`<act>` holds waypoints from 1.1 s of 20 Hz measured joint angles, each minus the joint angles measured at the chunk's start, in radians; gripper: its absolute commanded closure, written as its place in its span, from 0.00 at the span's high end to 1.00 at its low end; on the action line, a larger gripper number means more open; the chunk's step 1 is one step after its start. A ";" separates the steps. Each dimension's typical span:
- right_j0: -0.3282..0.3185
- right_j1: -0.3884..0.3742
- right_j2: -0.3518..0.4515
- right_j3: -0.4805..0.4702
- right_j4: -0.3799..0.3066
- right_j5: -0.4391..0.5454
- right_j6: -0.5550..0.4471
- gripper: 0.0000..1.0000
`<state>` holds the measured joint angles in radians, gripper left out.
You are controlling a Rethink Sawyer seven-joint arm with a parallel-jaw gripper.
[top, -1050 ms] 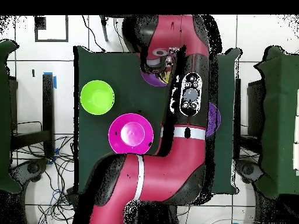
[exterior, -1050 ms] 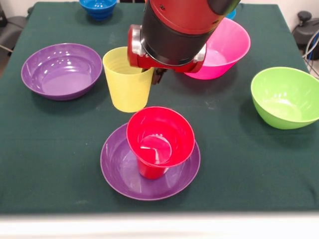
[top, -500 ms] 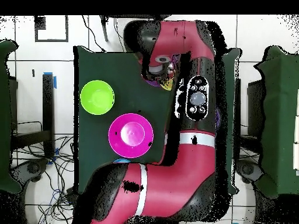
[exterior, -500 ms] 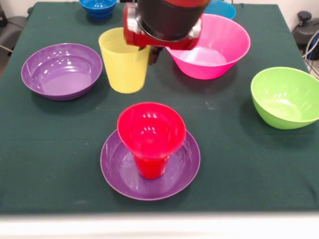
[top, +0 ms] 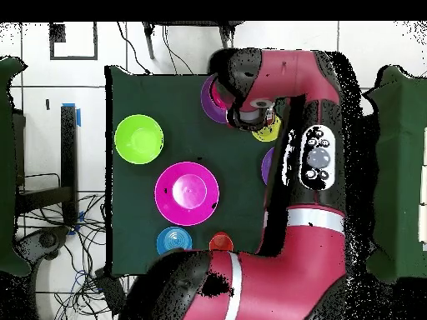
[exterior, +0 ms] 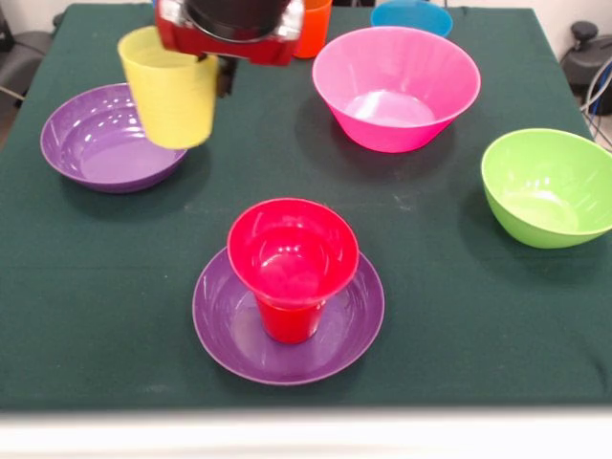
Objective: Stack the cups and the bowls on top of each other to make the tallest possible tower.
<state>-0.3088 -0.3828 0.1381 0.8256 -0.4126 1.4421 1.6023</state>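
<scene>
My gripper point(exterior: 215, 69) is shut on the rim of the yellow cup point(exterior: 172, 88) and holds it upright in the air, beside the left purple bowl point(exterior: 96, 143). A red cup point(exterior: 292, 260) stands upright in the shallow purple bowl point(exterior: 225, 330) at the front middle. The big pink bowl point(exterior: 397, 86), the lime green bowl point(exterior: 550, 186), an orange cup point(exterior: 316, 24) and a light blue bowl point(exterior: 411, 14) sit apart on the cloth. In the overhead view the arm hides most of the yellow cup point(top: 268, 130) and of the purple bowl point(top: 210, 93).
The green cloth ends at a pale table edge point(exterior: 306, 430) just in front of the shallow purple bowl. From above, the lime bowl point(top: 138, 138), the pink bowl point(top: 187, 192) and the light blue bowl point(top: 173, 240) lie to the left of the arm.
The arm has carried the yellow cup leftward in the front view, away from the pink bowl toward the left purple bowl. The red cup, tilted before, now stands upright.
</scene>
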 measured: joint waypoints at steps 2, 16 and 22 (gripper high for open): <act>-0.014 -0.005 -0.002 0.007 0.000 0.000 0.000 0.00; -0.038 0.034 0.009 -0.043 0.003 0.000 0.000 0.00; -0.031 0.059 0.015 -0.051 0.028 0.000 0.000 0.00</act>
<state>-0.3393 -0.3242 0.1528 0.7751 -0.3850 1.4420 1.6023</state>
